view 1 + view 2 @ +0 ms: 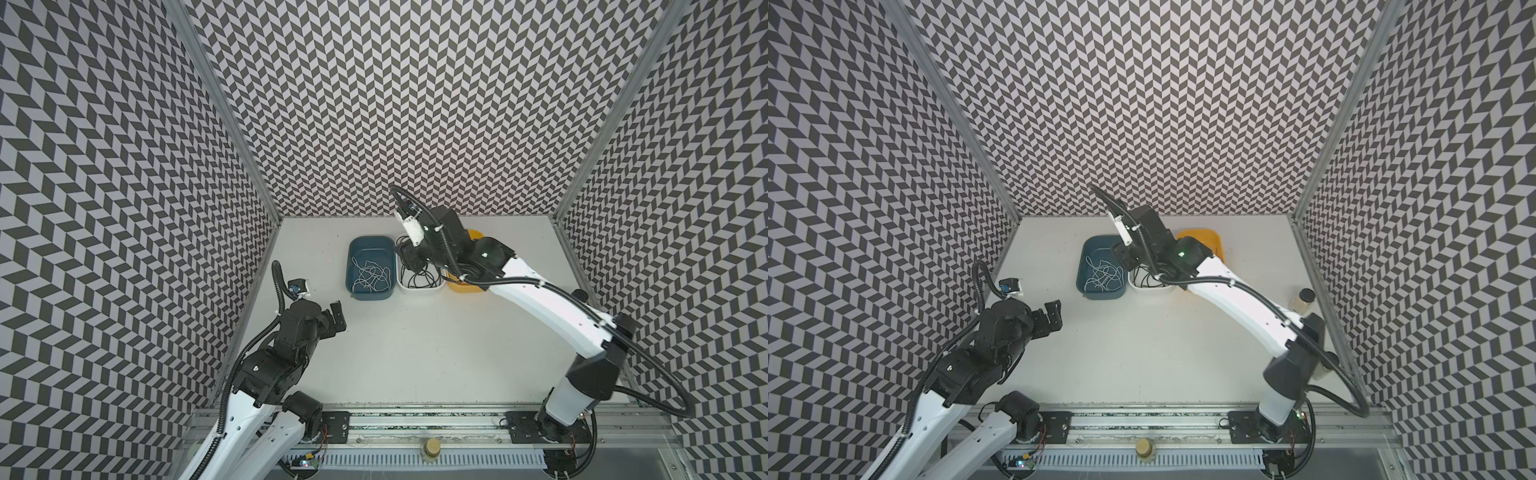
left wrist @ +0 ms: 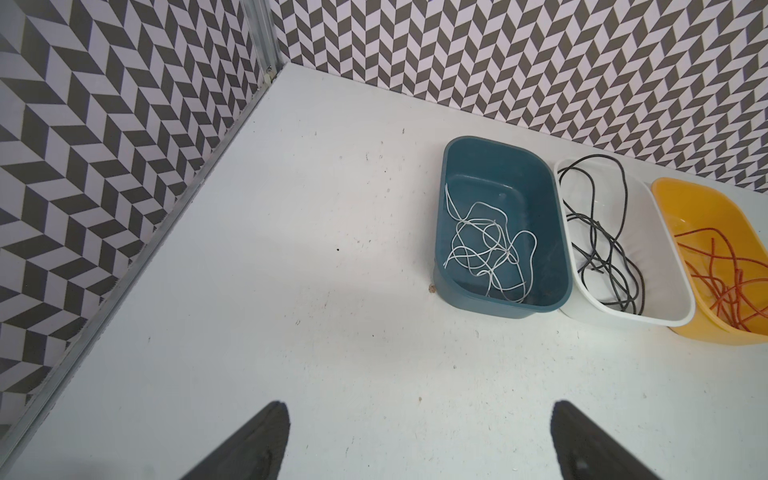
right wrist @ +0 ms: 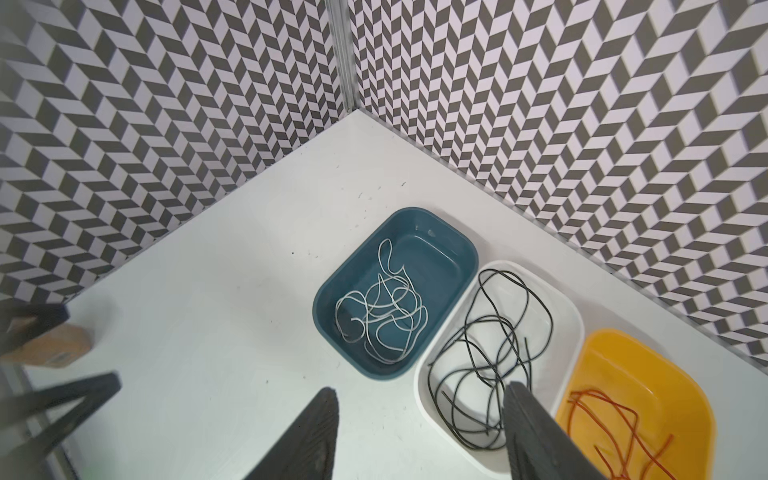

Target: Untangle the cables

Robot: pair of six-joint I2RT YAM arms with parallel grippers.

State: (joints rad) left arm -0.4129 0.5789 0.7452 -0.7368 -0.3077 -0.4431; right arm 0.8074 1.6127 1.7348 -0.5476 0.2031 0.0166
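Observation:
Three trays stand side by side at the back of the table. The blue tray [image 1: 371,240] holds white cables [image 1: 371,277] [image 2: 486,245] [image 3: 382,316]. Black cables [image 2: 602,245] [image 3: 490,332] lie in the white tray [image 1: 419,291]. Red-orange cables [image 2: 723,286] [image 3: 602,415] lie in the yellow tray [image 1: 1204,239]. My right gripper [image 3: 422,388] hangs open above the white tray's near end, with nothing between its fingers. My left gripper [image 2: 419,409] [image 1: 337,318] is open over bare table, left of the trays and nearer the front.
A small jar with a black lid [image 1: 1304,301] stands by the right wall. Another jar [image 1: 431,448] sits on the front rail. Patterned walls close in the table on the left, back and right.

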